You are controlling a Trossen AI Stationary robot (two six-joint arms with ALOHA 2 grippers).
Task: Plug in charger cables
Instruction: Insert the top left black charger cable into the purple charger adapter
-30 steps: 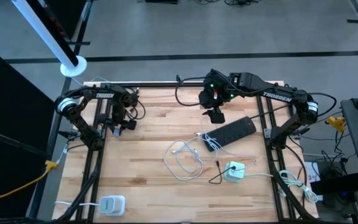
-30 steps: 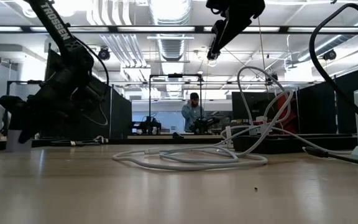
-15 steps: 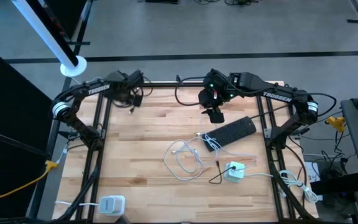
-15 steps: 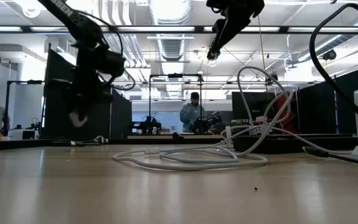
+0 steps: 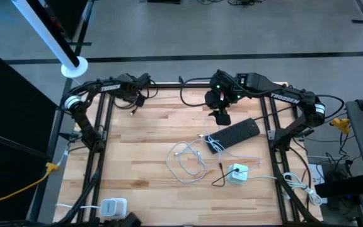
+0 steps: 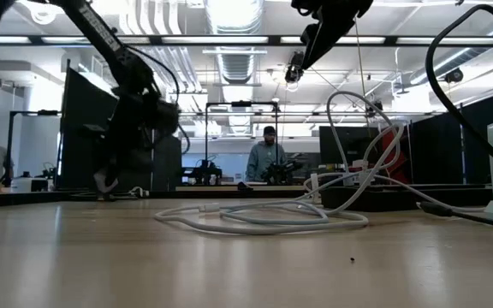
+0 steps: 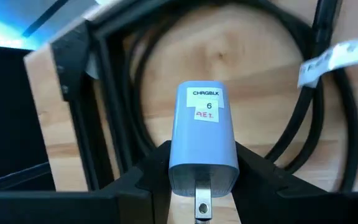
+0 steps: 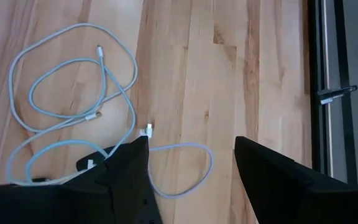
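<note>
1. Left wrist view shows the left gripper (image 7: 197,186) with its fingers (image 7: 138,183) clenched on a small white charger block (image 7: 202,140), one finger pressed to each side of it, its metal prong pointing back toward the camera and a label reading "CHRGBLK 6" on its face.
2. Beyond those fingers lie a thick black cord (image 7: 160,74) in a loop and the wooden surface (image 7: 241,56) near its far left corner.
3. Right wrist view shows the right gripper (image 8: 191,174) with its fingers (image 8: 126,171) released and spread apart, nothing between them, held above the surface.
4. The charger cables (image 8: 73,106) lie as thin white loops ahead of and beside one right finger; one small plug (image 8: 146,130) sits just beside that fingertip and a loop runs under the gap between the fingers.
5. High view places the white loops (image 5: 188,161) mid-surface, beside a black power strip (image 5: 235,133) that lies just below the right fingers, with a thin black cable (image 5: 220,173) touching a white charger block (image 5: 237,173).
6. Another white block (image 5: 113,207) rests at the near left edge, well apart from both grippers.
</note>
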